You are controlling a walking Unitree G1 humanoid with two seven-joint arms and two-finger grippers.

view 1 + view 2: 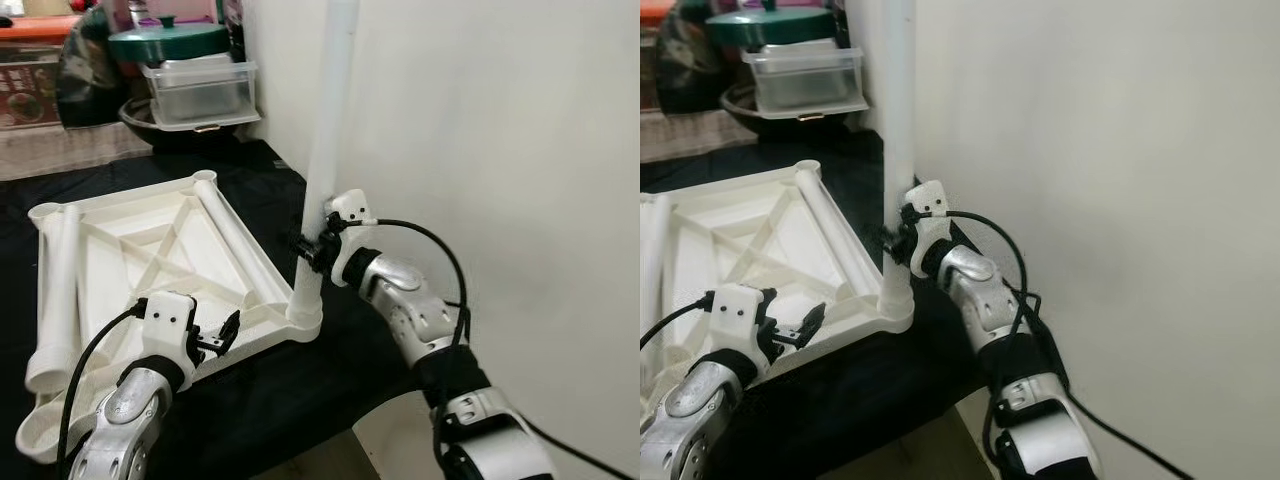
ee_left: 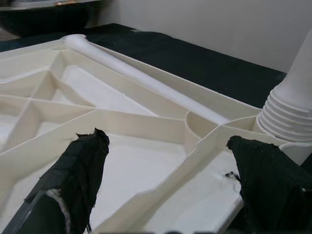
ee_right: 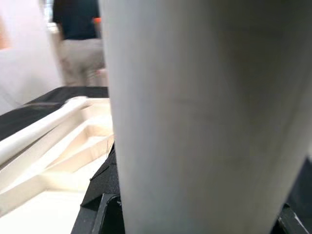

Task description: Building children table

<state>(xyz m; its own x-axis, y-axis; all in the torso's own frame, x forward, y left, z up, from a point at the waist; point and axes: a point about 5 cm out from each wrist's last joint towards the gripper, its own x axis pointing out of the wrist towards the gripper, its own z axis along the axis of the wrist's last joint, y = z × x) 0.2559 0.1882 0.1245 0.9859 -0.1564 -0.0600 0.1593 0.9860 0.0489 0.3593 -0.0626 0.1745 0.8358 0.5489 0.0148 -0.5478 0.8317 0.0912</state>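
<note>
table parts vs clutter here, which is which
Job:
- upturned white tabletop
- upright leg in its corner socket, right gripper shut on it
- loose legs lying on tabletop
- left gripper, open at the near edge

Lying about:
- green-lidded pot
- clear plastic container

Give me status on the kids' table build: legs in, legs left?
Done: the tabletop lies upside down on the black surface, and one leg stands upright in its near-right corner socket.
In hand: the right gripper is closed around that leg low down; the left gripper is open at the tabletop's near edge.
Left: loose legs lie on the tabletop, one along the left edge, another along the right.
</note>
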